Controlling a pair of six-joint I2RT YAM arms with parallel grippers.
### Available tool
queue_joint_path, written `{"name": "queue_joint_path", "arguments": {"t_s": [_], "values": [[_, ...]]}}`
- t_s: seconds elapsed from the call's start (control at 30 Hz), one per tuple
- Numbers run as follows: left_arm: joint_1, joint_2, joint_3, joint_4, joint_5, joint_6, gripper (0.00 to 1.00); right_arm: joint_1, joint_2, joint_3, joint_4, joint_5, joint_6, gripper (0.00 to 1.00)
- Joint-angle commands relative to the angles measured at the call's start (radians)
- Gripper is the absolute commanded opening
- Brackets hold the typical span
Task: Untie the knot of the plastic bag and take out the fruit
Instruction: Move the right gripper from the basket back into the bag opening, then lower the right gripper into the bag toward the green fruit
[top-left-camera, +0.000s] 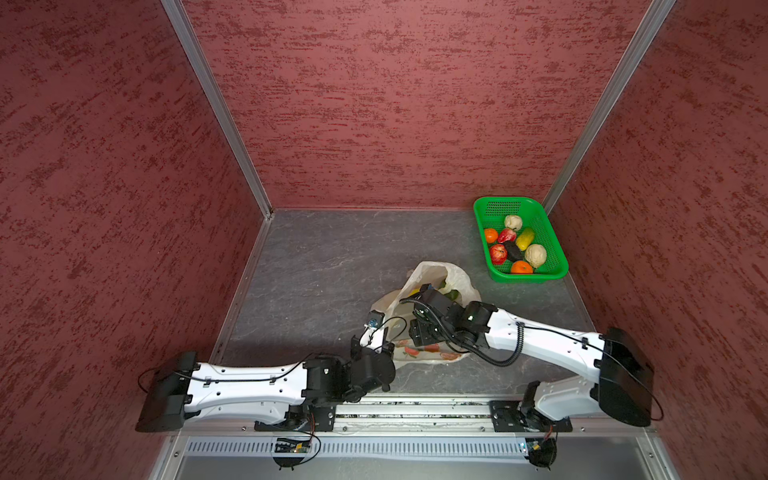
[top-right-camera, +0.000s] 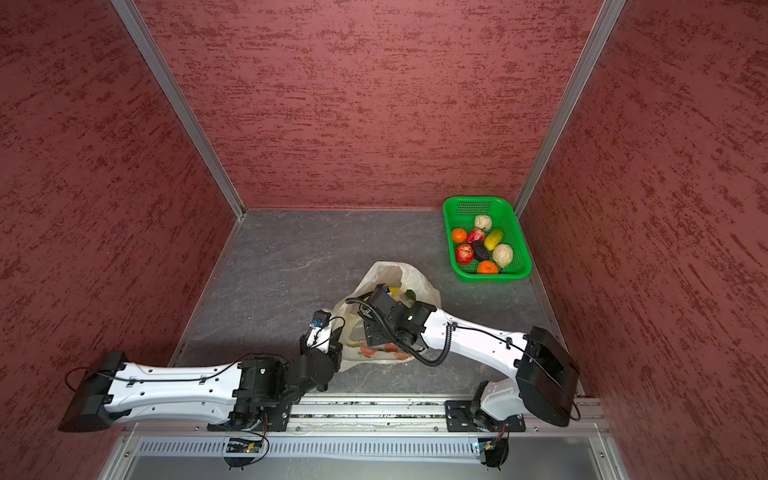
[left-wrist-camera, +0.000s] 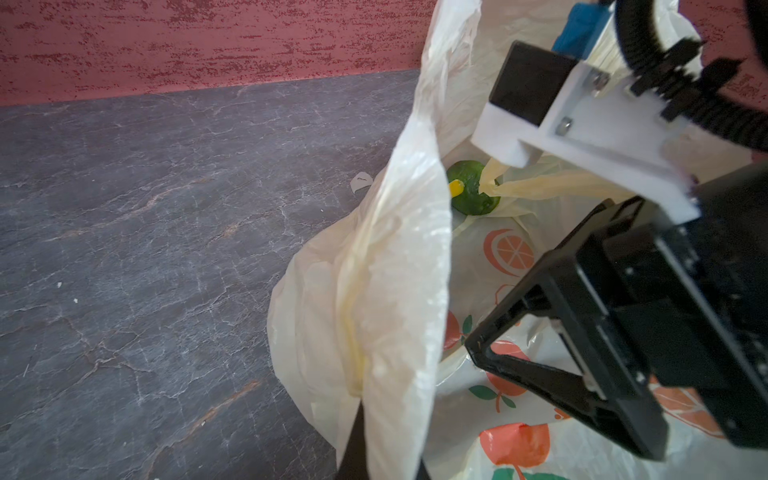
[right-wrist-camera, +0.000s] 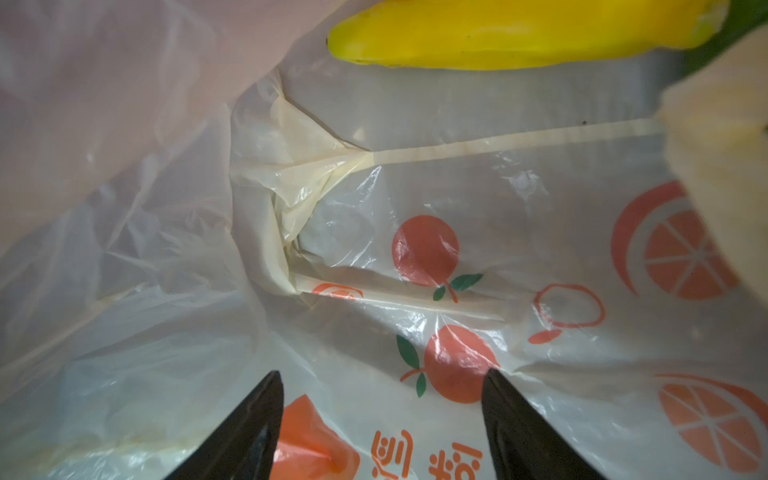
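the thin translucent cream plastic bag (left-wrist-camera: 395, 270) is pinched by the closed left claw (left-wrist-camera: 388, 461); the right claw (right-wrist-camera: 382, 415) is spread open inside it.

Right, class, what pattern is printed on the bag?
Orange fruits with green leaves on the cream bag, clearest in the right wrist view.

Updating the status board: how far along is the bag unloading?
Done: bag open, eight fruit in the basket. In hand: left gripper pinches the bag's edge up; right gripper is open inside, short of the banana. Left: banana and a green fruit.
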Motion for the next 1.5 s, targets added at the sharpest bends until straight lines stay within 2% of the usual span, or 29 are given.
{"name": "queue_joint_path", "arguments": {"t_s": [0.0,0.23,0.5,0.67,1.03,1.47], "values": [[0.003,-0.012,0.029,0.016,-0.018,0.022,0.0,-0.001,0.059,-0.002,0.1,0.032,-0.002,0.76],[-0.002,0.006,0.018,0.022,-0.007,0.009,0.0,-0.106,0.177,0.035,0.215,0.101,0.044,0.74],[-0.022,0.03,0.019,-0.002,-0.018,-0.02,0.0,-0.186,0.198,0.058,0.236,0.37,0.062,0.71],[-0.041,0.021,0.019,-0.043,-0.042,-0.05,0.0,-0.241,0.164,0.04,0.204,0.444,0.053,0.72],[-0.059,0.054,0.034,-0.032,-0.045,-0.056,0.0,-0.319,0.197,0.033,0.24,0.461,0.014,0.76],[-0.115,0.142,0.092,-0.038,-0.048,-0.084,0.0,-0.371,0.283,0.037,0.366,0.455,-0.01,0.91]]}}
